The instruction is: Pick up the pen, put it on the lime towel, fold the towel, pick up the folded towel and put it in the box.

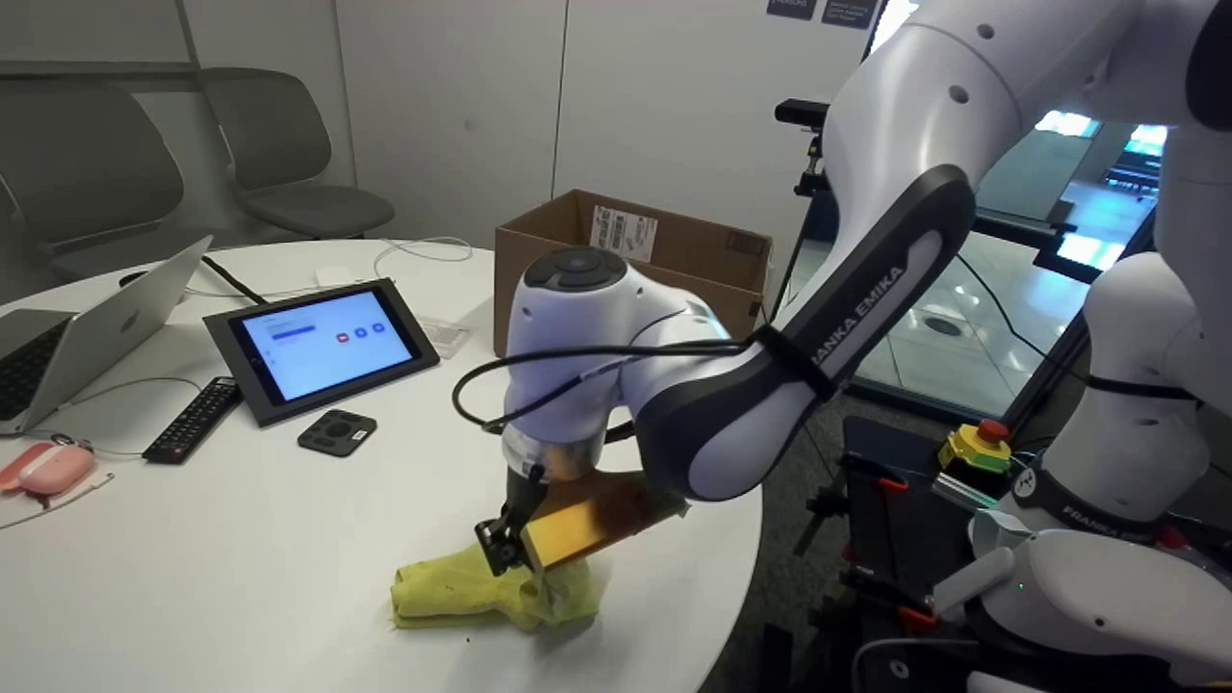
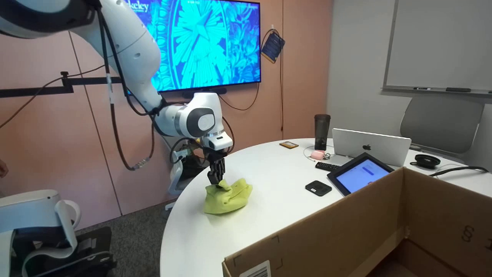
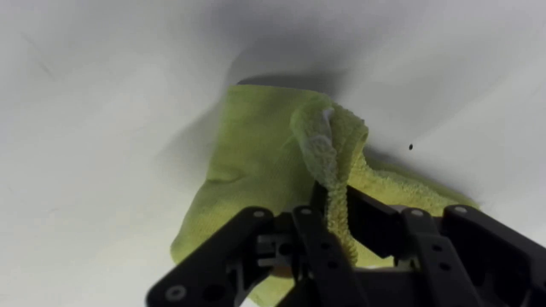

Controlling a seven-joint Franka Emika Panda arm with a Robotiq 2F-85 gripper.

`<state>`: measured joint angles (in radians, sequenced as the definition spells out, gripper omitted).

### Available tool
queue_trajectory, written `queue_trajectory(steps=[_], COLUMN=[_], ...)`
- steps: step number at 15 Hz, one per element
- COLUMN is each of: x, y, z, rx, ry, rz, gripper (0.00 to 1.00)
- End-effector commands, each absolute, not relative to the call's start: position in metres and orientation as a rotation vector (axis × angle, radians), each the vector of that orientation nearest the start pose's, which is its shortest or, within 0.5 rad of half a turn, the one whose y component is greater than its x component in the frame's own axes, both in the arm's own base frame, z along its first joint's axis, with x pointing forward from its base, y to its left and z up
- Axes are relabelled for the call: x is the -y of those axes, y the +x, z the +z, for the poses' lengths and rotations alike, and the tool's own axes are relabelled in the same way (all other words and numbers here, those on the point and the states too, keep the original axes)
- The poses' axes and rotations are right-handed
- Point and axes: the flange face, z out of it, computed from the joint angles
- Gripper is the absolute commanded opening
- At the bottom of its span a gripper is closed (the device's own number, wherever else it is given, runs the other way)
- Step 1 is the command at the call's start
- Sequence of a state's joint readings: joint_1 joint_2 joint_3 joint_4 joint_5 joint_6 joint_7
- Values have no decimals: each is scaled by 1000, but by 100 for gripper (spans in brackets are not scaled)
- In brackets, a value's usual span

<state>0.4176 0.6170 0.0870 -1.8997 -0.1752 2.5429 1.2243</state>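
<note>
As the wrist view made plain, my claw (image 3: 336, 200) was closed on a raised fold of the lime towel (image 3: 258, 170), which lay bunched near the rounded edge of the table (image 2: 276, 192). Well apart stood the box (image 2: 319, 234), whose inside floor showed in an exterior view alone.

Bare table (image 2: 276, 206) between the towel (image 2: 228, 200) and the box (image 2: 326, 236) allows low passage. The box's upright walls obstruct lateral entry; the open top admits entry from above. Near the box, a tablet (image 2: 359, 175) obstructs low movement.
</note>
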Motion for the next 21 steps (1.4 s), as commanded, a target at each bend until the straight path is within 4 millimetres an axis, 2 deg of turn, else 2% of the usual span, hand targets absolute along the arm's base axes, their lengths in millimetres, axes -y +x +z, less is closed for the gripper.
queue_trajectory(steps=[1, 5, 6, 7, 8, 10, 13, 18, 21], x=[-335, -340, -338, -336, -333, -323, -311, -284, -271], y=[577, 592, 595, 597, 599, 600, 596, 579, 565], z=[152, 133, 127, 123, 117, 108, 99, 87, 75], rx=[-764, -733, -740, -743, -753, -783, -836, -939, -987], ry=[-3081, -3131, -3139, -3145, -3150, -3152, -3149, -3144, -3162], rz=[-48, -14, -4, 10, 18, 48, 74, 151, 198], gripper=[4, 5, 13, 15, 39, 40, 63, 100, 100])
